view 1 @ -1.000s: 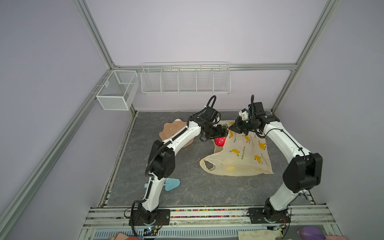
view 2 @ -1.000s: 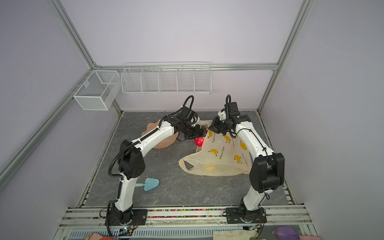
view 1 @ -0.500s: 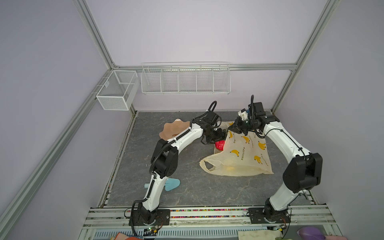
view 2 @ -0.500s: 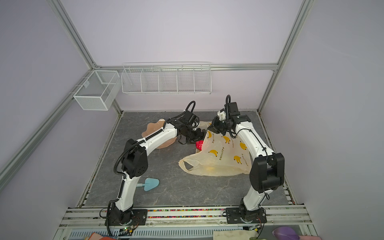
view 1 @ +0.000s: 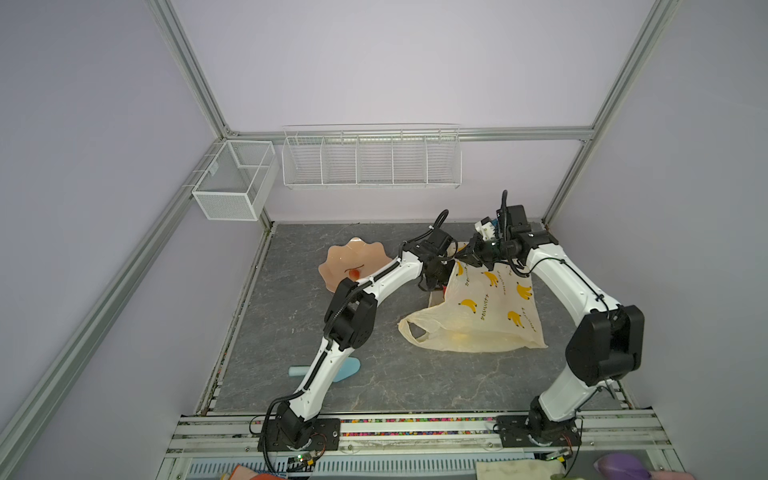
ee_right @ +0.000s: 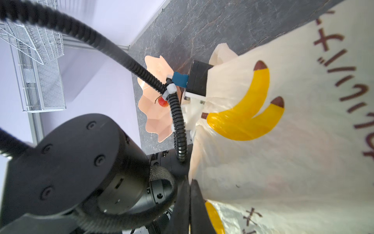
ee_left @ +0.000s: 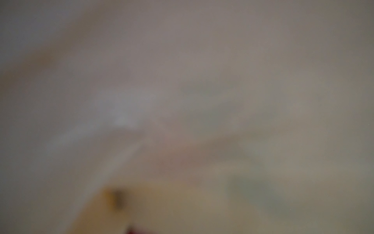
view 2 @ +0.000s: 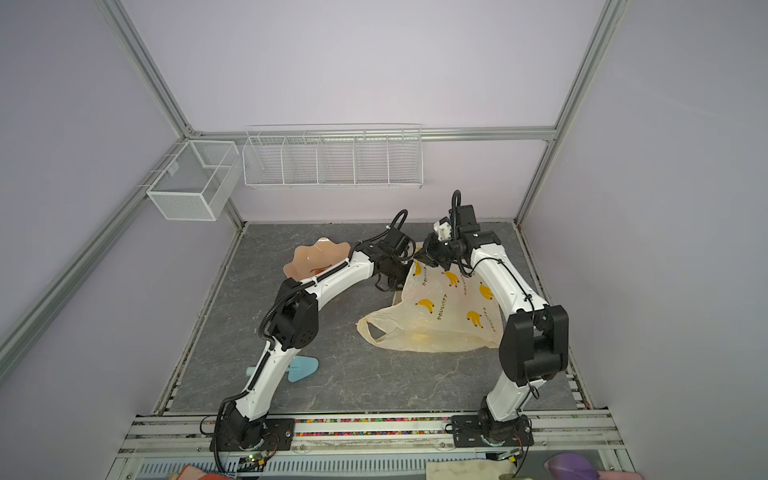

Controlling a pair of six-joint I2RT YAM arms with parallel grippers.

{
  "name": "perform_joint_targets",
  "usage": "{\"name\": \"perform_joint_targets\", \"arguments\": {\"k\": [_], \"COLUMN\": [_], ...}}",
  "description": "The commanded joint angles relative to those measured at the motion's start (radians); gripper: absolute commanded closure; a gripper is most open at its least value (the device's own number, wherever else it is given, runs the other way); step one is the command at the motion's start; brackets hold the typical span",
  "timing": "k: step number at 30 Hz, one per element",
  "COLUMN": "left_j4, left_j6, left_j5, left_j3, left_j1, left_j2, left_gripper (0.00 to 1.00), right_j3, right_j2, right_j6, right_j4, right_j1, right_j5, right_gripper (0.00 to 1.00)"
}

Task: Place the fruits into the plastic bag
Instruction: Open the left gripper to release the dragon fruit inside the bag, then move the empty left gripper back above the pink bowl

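The plastic bag (view 1: pixel 478 316) (view 2: pixel 436 320), cream with yellow bananas, lies on the grey table. Its far edge is lifted by my right gripper (view 1: pixel 465 254) (ee_right: pixel 190 183), whose jaws are pressed together on the bag's rim (ee_right: pixel 283 162). My left gripper (view 1: pixel 434 282) reaches into the raised mouth, and its fingertips are hidden by the plastic. The left wrist view is only blurred bag film (ee_left: pixel 182 101) with a dark red patch at its lower edge. One small round red fruit lies on the peach dish. A yellowish shape (view 1: pixel 461 338) shows through the bag's lower part.
The peach scalloped dish (view 1: pixel 353 259) sits left of the bag, partly under my left forearm. A light blue object (view 1: pixel 347 370) lies near the front, beneath the left arm. A wire rack (view 1: pixel 371 158) and a mesh box (view 1: pixel 235 178) hang on the back wall.
My left gripper has moved right into the bag's mouth. The red fruit seen at its tip before is now hidden behind the plastic. The right gripper has held still.
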Motion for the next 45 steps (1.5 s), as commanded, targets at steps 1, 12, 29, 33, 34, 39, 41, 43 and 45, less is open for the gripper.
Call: {"name": "perform_joint_targets", "arguments": {"k": [1,12,29,33,34,39,41,43,45], "left_j4": [-0.022,-0.075,-0.359,-0.392,-0.399,-0.427,-0.461,-0.488,-0.517], "left_j6": [-0.038,-0.112,0.040,0.065,0.068,0.092,0.109,0.132,0.149], "left_j5": [-0.023,-0.014,-0.227,-0.301,-0.318,-0.358,-0.389,-0.431,-0.476], "left_j3": [0.049,0.066,0.152,0.152,0.151,0.134,0.130,0.120,0.101], "left_j1": [-0.006,-0.013,-0.002,0.003,0.006,0.026,0.034,0.039,0.043], "left_j2": [-0.014,-0.053,-0.128,-0.168,-0.182,-0.232,-0.252,-0.281,-0.313], "left_gripper": [0.12,0.00,0.00,0.00,0.00,0.00,0.00,0.00,0.00], "right_j3": [-0.023,-0.061,-0.069,-0.067,-0.067,-0.064,-0.062,-0.062,-0.062], "right_j2": [0.002,-0.014,-0.045,-0.048,-0.049,-0.047,-0.048,-0.048,-0.047], "right_j6": [0.010,0.013,-0.024,-0.033,-0.033,-0.034,-0.032,-0.031,-0.030], "right_j4": [0.024,0.046,-0.016,-0.030,-0.032,-0.037,-0.037,-0.038,-0.037], "right_j1": [-0.010,-0.040,-0.070,-0.074,-0.074,-0.076,-0.076,-0.076,-0.076], "right_j5": [-0.023,-0.021,0.017,0.023,0.025,0.027,0.028,0.032,0.033], "right_gripper": [0.93,0.93,0.93,0.93,0.93,0.93,0.93,0.93,0.93]}}
